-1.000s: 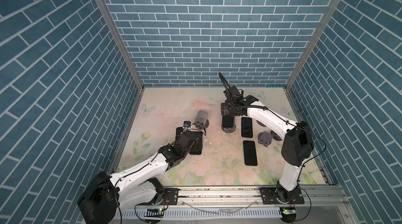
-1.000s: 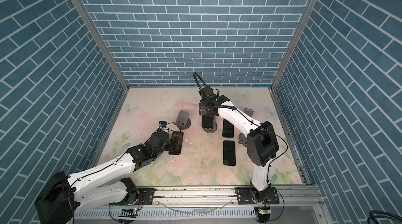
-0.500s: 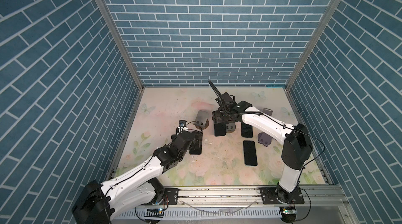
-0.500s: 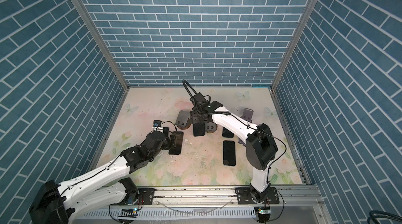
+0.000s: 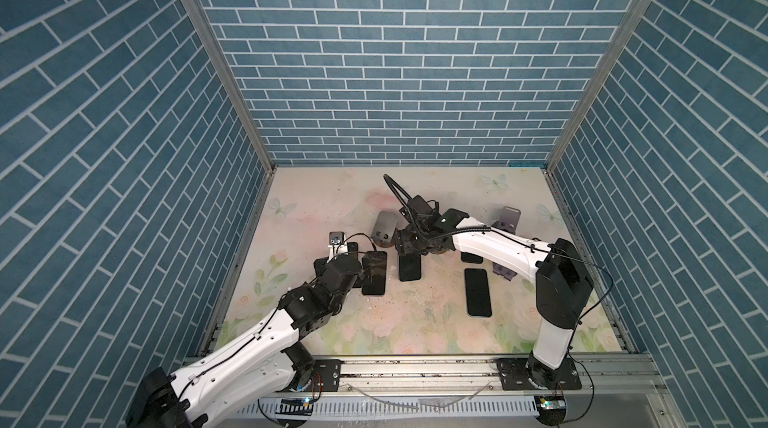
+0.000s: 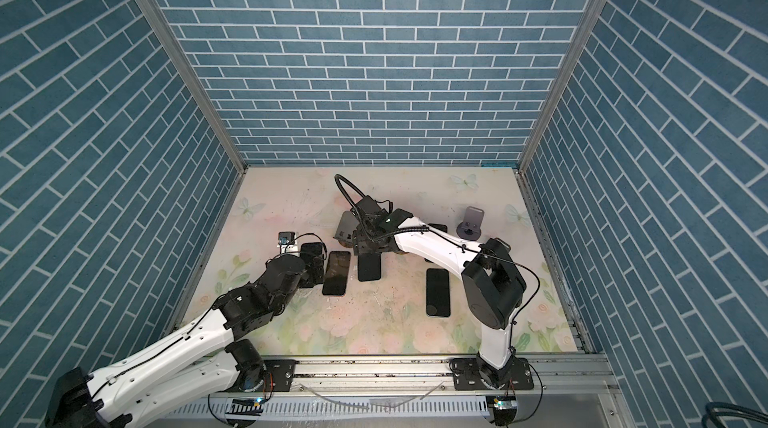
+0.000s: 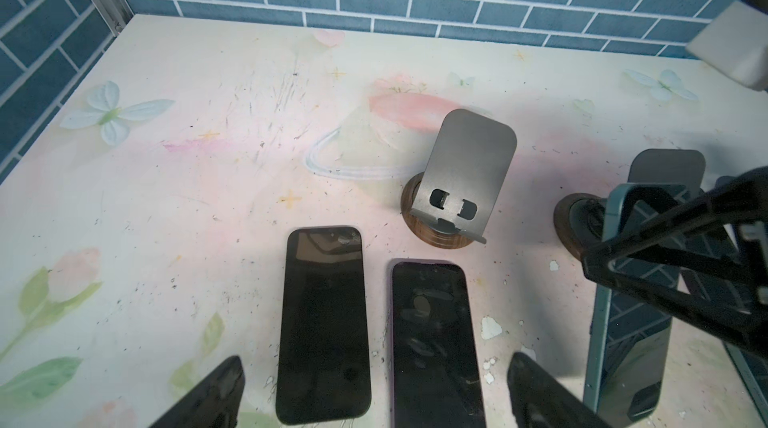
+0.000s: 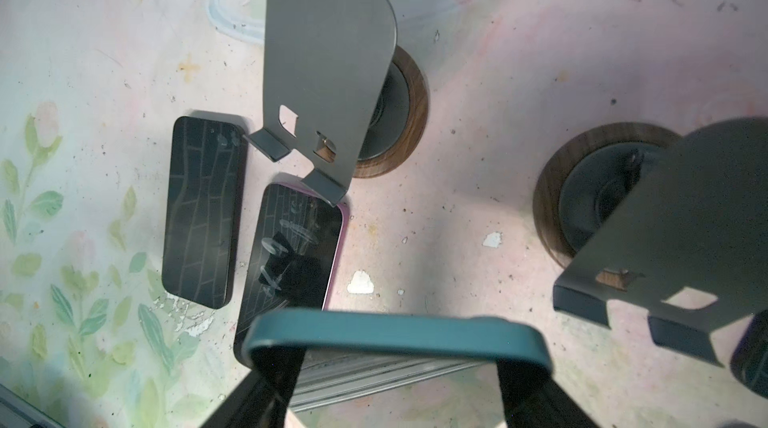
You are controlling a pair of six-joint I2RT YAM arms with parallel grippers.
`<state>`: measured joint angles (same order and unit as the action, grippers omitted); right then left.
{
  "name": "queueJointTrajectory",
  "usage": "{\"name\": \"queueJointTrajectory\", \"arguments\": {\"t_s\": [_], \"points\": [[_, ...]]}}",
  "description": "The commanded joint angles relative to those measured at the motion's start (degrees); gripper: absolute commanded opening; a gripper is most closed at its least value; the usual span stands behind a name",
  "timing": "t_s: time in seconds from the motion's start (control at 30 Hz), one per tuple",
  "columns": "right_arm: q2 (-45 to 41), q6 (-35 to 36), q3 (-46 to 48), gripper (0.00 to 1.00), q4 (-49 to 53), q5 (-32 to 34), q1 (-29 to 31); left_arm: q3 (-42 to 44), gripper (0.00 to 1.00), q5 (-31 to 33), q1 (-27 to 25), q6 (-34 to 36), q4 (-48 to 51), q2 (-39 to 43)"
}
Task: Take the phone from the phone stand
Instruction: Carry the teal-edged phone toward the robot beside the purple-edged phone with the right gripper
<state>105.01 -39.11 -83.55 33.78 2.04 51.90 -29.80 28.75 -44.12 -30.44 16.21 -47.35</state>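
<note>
Mid-mat, just in front of a wood-based stand [image 8: 685, 213]: right gripper [image 8: 392, 357] clamps the teal-edged phone [image 7: 627, 363] by its long sides, fingers narrowed to its width. Phone tilted, clear of the stand's ledge. Cannot tell whether its lower end touches the mat [image 5: 316, 197]. Side grip likely chosen to keep pads off the glass and allow laying it flat.

Left gripper [image 7: 374, 394] hovers empty, fingers spread wide, over a black phone [image 7: 322, 322] and a purple-edged phone [image 7: 436, 342] lying side by side, screens up. Looks like a parking row.

Count:
- 5 phones: 1 held, 2 in the row, 1 flat phone [image 5: 478, 293], 1 half-hidden phone [image 5: 471, 257] under the right arm.
- Stands: 2 wood-based, including an empty stand [image 7: 469, 164], plus 1 purple stand [image 5: 509, 220].
- Another purple-grey piece [image 5: 503, 274]: unclear.
</note>
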Motion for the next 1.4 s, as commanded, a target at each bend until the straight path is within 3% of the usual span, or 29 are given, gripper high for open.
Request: {"name": "queueJointTrajectory", "arguments": {"t_s": [0.0, 0.43, 1.37], "points": [[0.6, -5.1, 1.8, 0.56, -1.1, -0.4, 0.6, 1.1, 0.99, 1.7, 0.3, -0.4, 2.6, 0.9], [5.4, -8.3, 1.8, 0.56, -0.6, -3.9, 1.1, 1.5, 1.0, 2.3, 0.4, 0.5, 2.7, 1.3], [14.5, -11.6, -0.6, 0.57, -0.5, -2.6, 0.7, 5.3, 1.0, 2.4, 0.8, 0.4, 2.9, 6.5]]}}
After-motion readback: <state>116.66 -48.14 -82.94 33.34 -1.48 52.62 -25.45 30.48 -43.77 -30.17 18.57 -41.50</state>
